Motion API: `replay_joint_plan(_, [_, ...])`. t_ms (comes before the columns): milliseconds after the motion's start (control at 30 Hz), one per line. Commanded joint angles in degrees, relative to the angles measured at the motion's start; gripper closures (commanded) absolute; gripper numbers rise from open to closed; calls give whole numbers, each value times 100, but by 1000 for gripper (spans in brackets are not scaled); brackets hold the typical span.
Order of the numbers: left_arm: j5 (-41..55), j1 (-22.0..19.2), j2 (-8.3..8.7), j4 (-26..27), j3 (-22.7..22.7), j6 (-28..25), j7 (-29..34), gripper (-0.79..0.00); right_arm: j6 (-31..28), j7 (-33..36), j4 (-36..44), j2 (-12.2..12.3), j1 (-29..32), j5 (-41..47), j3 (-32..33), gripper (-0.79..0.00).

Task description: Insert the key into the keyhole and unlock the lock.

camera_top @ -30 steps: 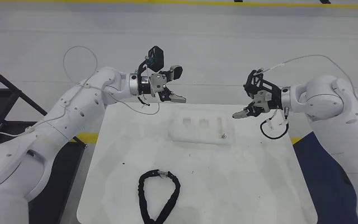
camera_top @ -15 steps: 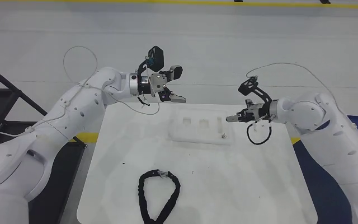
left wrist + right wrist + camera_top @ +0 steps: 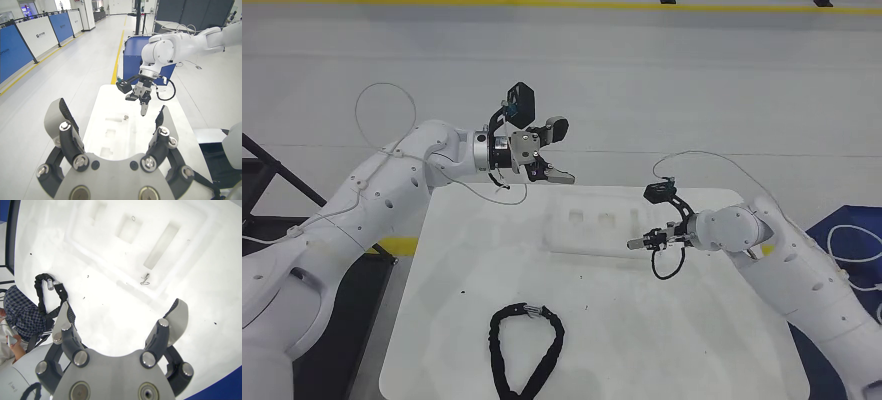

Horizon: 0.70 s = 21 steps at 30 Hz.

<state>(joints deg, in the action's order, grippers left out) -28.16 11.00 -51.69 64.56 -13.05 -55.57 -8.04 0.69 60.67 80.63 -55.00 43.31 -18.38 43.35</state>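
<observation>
Right wrist view: my right gripper point(image 3: 121, 305), released, hangs by the key point(image 3: 145, 281); left gripper point(image 3: 113, 105), released, hovers far left; lock point(image 3: 50, 286) lies near.

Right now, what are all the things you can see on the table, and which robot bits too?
Flat white table: one, white, under everything.
White foam tray with rectangular slots: one, white, far half of the table.
Small metal key on a ring: one, silver, lying on the tray beside its long slot.
Thin small ring: one, grey, at the middle slot's edge.
Black fabric-covered chain lock with a silver cylinder: one, black, near edge of the table.
Left gripper: one, grey and black, jaws open, above the table's far edge.
Right gripper: one, grey and black, jaws open, over the tray near the key.
</observation>
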Motion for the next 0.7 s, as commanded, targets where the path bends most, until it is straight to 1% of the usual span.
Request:
replay_joint_plan(0, [0,0,0,0,0,0,0,-785,191,-98,-64,-61,-1,-4,-100,-785])
replay_joint_plan(200, [0,0,0,0,0,0,0,-785,389,-455,-402,-279,-54,96,-395,-785])
replay_joint_plan(333, [0,0,0,0,0,0,0,-785,483,-529,-651,-430,-168,97,-591,-785])
replay_joint_plan(433, [0,0,0,0,0,0,0,-785,494,-457,-834,-536,-263,117,-724,-785])
replay_joint_plan(667, [0,0,0,0,0,0,0,-785,378,-566,-1244,-736,-407,123,-890,-785])
